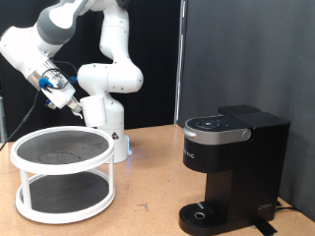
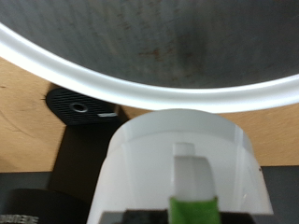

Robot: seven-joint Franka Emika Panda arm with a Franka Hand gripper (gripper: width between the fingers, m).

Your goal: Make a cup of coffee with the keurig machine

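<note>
The coffee machine (image 1: 232, 167) stands on the table (image 1: 148, 211) at the exterior view's right, lid down. A white two-tier round rack (image 1: 64, 172) sits at the left. The hand (image 1: 69, 103) hangs above the rack; it is closed on the white mug's handle.

In the exterior view the gripper (image 1: 67, 101) is too small to tell how the jaws stand, and the round white two-tier rack (image 1: 63, 175) hides the foot of the arm's base (image 1: 106, 123). The keurig machine (image 1: 231, 167) is cut off at the exterior view's bottom edge. In the wrist view a blurred white mug (image 2: 177, 173) fills the foreground, covering much of the machine. The rack's rim (image 2: 140, 89) runs off both sides.
</note>
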